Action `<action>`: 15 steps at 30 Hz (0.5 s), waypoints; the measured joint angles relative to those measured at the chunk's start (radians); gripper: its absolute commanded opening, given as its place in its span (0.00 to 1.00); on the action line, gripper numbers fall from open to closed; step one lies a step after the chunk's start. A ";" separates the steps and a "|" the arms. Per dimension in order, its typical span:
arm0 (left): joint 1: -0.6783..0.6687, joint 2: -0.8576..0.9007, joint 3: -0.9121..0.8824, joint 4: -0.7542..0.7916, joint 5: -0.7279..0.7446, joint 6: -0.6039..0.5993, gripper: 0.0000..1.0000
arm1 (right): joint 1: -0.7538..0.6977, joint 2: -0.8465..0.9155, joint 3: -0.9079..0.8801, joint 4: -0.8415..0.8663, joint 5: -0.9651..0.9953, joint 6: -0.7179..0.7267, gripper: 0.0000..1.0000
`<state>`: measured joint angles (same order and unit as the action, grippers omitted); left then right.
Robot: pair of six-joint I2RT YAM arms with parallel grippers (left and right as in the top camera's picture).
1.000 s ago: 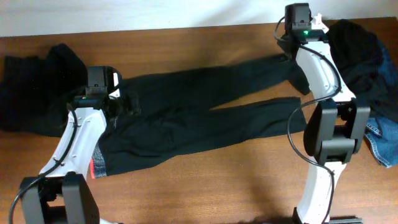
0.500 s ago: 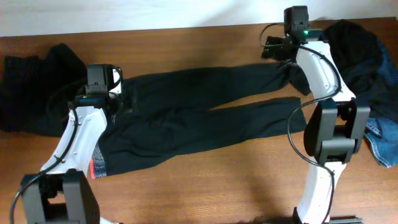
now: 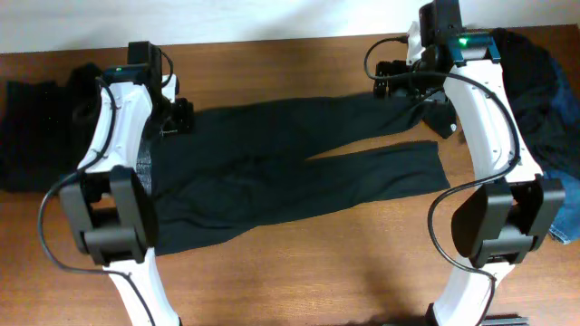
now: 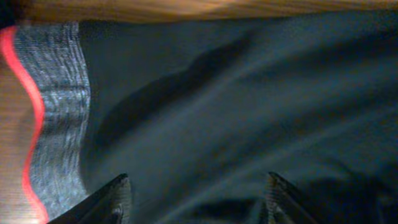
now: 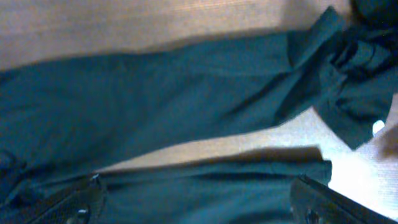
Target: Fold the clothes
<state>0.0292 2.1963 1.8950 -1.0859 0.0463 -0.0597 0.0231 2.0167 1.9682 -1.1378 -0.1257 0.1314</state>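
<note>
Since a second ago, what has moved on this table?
The left arm reached farther from its base, along the waist of the black trousers. The right arm shifted left above a leg's end. Both jaws stand open over the cloth. The trousers stayed put, except for the end of the upper leg, which came down as the right gripper let it go.

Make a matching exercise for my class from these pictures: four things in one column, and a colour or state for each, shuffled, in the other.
Column A
1. trousers
2. jeans
3. waistband
4. right gripper

Column B
a. blue, cut off by the overhead picture's edge
b. grey with a red edge
c. open wide
d. black, spread out flat

Pairs: 1-d, 2-a, 3-b, 4-c
</note>
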 measured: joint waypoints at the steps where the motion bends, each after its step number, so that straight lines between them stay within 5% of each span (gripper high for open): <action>1: 0.005 0.015 0.001 0.004 0.001 -0.013 0.38 | 0.000 0.000 0.000 -0.013 0.000 -0.004 0.99; 5: 0.041 0.052 0.002 0.019 0.003 -0.047 0.14 | 0.000 0.000 0.000 -0.038 0.000 -0.008 0.99; 15: 0.095 0.086 0.003 0.076 0.003 -0.076 0.05 | 0.000 0.000 0.000 -0.040 0.000 -0.011 0.99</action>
<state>0.1238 2.2822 1.8984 -1.0100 0.0490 -0.1360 0.0231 2.0167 1.9682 -1.1778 -0.1253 0.1200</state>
